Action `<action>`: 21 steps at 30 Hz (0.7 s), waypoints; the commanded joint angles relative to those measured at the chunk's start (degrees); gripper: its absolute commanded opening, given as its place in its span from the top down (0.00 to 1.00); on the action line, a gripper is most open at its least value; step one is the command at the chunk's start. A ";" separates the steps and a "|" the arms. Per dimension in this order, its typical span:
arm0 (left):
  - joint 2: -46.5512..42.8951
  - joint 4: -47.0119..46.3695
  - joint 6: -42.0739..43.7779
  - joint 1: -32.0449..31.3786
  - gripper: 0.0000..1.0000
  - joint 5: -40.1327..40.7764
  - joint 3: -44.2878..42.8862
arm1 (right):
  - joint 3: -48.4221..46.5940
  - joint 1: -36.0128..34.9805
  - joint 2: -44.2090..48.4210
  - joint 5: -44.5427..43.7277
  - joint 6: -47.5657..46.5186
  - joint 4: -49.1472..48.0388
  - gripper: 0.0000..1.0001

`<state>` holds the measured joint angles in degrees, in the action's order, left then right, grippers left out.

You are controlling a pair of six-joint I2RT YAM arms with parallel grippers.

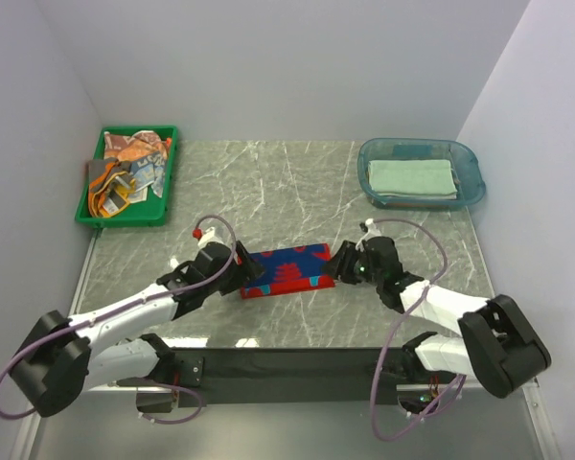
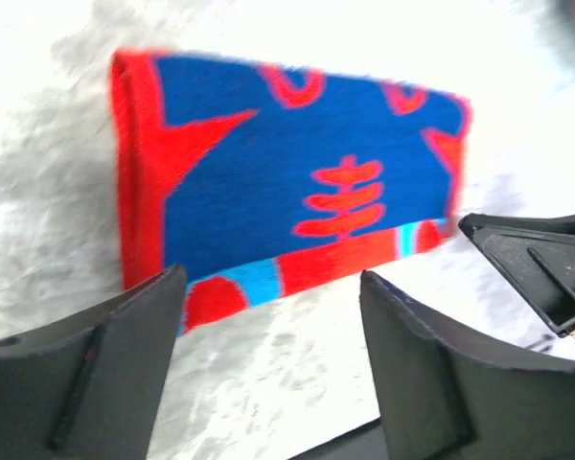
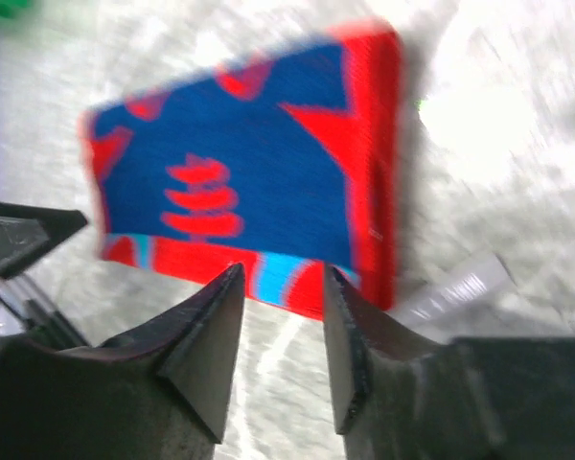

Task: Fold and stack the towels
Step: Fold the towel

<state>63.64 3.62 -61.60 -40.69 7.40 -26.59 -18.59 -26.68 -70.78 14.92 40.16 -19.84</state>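
The folded red-and-blue towel [image 1: 286,270] lies mid-way across the counter [image 1: 268,182], long axis running left to right, one short end just ahead of the wide-spread, empty left fingers [image 2: 96,374], the other just ahead of the narrowly parted, empty right fingers [image 3: 206,355], both about equally near.

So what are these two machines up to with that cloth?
Two robot arms are folding small towels. The left end effector and right end effector sit open at either end of a folded red and blue towel, gripping nothing. More crumpled towels wait in the green tray; one pale towel lies in the blue tub.
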 commanded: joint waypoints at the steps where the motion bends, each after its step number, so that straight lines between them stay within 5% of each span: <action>1: -2.99 -2.73 -0.97 0.08 0.20 2.53 -2.32 | -5.04 0.57 3.98 0.64 -1.67 -2.56 0.52; 4: -2.20 -7.46 -0.80 0.78 0.23 4.12 -3.73 | -7.59 0.48 2.24 1.86 -0.35 -7.73 0.33; 7: 0.60 -13.61 -0.45 3.59 0.26 2.81 -3.82 | -10.32 0.31 -3.38 3.71 1.93 -14.05 0.28; 21: 25.74 -45.25 -1.58 12.99 0.28 -4.14 3.90 | -9.19 0.75 -34.23 -1.99 9.50 -41.50 0.24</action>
<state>85.93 -30.30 -61.43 -29.17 5.34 -25.17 -28.67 -26.44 -101.82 15.92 48.95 -52.60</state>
